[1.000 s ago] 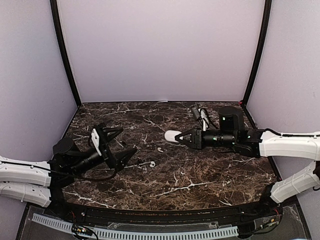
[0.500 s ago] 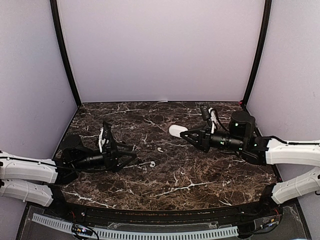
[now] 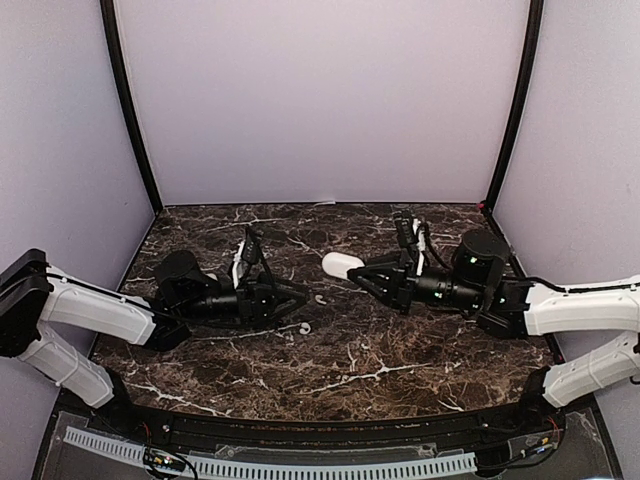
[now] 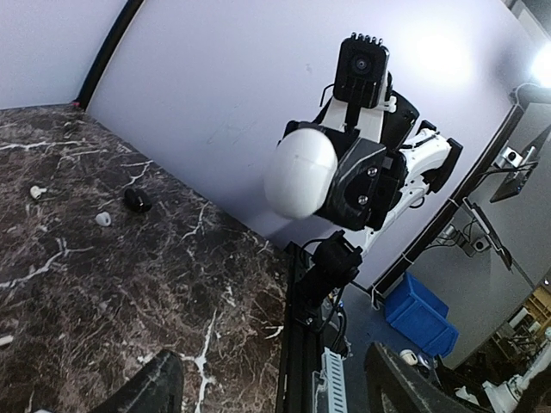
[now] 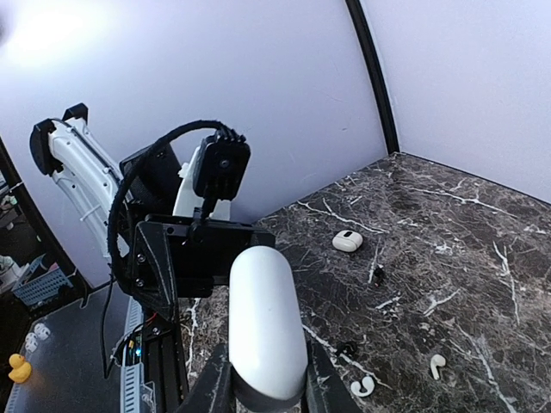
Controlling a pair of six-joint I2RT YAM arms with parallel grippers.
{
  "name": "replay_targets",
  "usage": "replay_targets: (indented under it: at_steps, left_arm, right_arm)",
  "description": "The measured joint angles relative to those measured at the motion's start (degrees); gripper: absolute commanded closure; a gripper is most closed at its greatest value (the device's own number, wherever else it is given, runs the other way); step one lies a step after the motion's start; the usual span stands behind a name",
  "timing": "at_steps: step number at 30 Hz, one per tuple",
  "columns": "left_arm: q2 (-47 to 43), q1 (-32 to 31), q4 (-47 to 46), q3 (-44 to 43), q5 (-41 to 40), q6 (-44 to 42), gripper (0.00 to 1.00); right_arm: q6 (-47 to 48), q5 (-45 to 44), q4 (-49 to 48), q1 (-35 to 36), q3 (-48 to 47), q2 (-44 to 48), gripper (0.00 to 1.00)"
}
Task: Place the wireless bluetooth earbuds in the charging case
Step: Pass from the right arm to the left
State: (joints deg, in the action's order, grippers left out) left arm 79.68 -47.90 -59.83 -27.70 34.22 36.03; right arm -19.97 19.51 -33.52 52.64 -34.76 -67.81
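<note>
On the dark marble surface [image 3: 400, 370] the earbuds [image 3: 320, 298] lie loose. Our right tool [image 3: 365, 272] grips the closed case [image 3: 338, 265] in the air. Our left tool [image 3: 300, 297], open and empty, faces it. We fear a sideways push may twist the case out.

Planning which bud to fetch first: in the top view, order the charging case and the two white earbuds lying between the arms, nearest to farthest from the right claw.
1. charging case: held in the right claw itself.
2. middle earbud: a little to the claw's left, toward the front.
3. front earbud: farther still, left and nearer the front edge.
</note>
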Motion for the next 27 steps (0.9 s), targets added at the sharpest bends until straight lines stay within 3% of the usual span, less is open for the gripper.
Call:
replay_targets:
  at_steps: [8, 16, 27]
  left_arm:
    - [4.4, -1.9, -8.9, -2.7, 3.7, 0.4, 0.40]
    - [5.4, -2.9, -10.8, -3.8, 5.4, -1.1, 0.54]
    - [5.5, -3.3, -10.8, -4.2, 4.2, -2.5, 0.37]
  right_arm:
    - [1.3, 0.0, -3.4, 3.7, 0.0, -2.9, 0.91]
    - [1.3, 0.6, -5.9, 5.0, 0.0, -4.3, 0.91]
    - [1.2, 2.4, -6.8, 5.3, 0.0, -4.8, 0.91]
